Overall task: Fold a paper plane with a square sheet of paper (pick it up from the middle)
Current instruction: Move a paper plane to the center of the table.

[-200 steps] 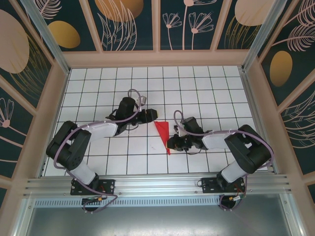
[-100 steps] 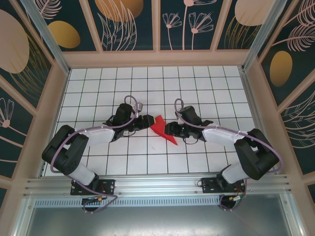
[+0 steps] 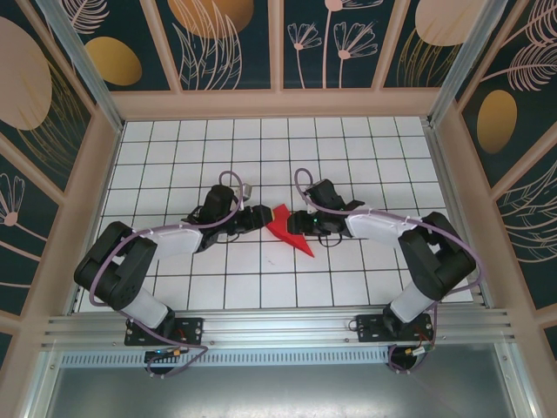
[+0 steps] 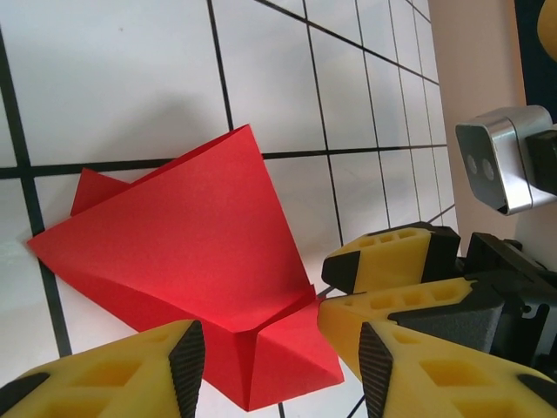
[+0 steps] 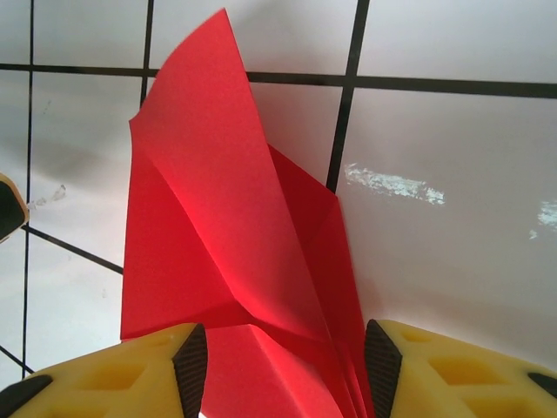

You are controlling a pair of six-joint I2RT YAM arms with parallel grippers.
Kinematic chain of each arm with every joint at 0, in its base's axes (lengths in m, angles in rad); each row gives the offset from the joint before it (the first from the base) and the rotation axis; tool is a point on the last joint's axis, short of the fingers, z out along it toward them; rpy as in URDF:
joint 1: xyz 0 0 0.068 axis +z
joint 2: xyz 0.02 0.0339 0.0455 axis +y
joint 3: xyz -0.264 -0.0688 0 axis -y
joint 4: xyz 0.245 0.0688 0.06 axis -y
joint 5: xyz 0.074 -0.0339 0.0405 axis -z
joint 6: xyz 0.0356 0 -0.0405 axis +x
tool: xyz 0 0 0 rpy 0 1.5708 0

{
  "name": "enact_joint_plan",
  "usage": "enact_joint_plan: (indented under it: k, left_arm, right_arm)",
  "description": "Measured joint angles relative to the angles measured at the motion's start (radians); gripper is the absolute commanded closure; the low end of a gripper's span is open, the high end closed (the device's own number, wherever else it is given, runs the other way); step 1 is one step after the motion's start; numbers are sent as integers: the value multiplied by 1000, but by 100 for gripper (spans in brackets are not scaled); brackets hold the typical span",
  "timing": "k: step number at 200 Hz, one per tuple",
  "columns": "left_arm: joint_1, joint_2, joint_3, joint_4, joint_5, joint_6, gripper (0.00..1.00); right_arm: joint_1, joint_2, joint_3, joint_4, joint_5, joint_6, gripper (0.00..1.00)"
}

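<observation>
The red sheet of paper is lying near the middle of the white gridded bench, folded into a creased, pointed shape. From the top camera I am seeing its wide end pointing away from the arm bases and its narrow tip pointing back toward them, slanting to the right. One flap is lifting off the surface rather than lying flat; through the right wrist camera the paper is rising as a tall curved flap with several layers stacked beneath it.

The left gripper is reaching in from the left and the right gripper from the right, both meeting at the wide end. Through the left wrist camera the paper is sitting with one folded corner inside the left gripper. Its yellow fingers are standing apart, and a gap is showing on the right side. The other arm's yellow fingers are sitting just beside that corner.

The right gripper is straddling the paper's base. Its fingers are standing apart too, with the layers spanning the gap between the pads. I cannot tell whether those pads are pressing on the paper.
</observation>
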State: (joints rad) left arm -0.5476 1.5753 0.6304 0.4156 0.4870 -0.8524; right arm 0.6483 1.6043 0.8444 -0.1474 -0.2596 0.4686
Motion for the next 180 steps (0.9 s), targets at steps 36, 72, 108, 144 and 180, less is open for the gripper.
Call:
enact_joint_plan:
  k: [36,72,108,144,180]
  left_arm:
    - [-11,0,-47,0,-8,-18,47]
    - [-38,0,-62,1,-14,-37,47]
    - [-63,-7,-93,37,-16,-67,47]
    - [-74,-16,-138,69,-16,-97,47]
    - [-81,-19,-162,114,-19,-129,45]
  right_arm:
    - [-3,4,0,0,0,-13,46]
    - [-7,62,6,0,-13,-25,55]
    - [-14,77,-16,35,-60,-12,78]
    - [-30,67,-86,125,-116,28,84]
    - [-33,23,-183,216,-172,99,89]
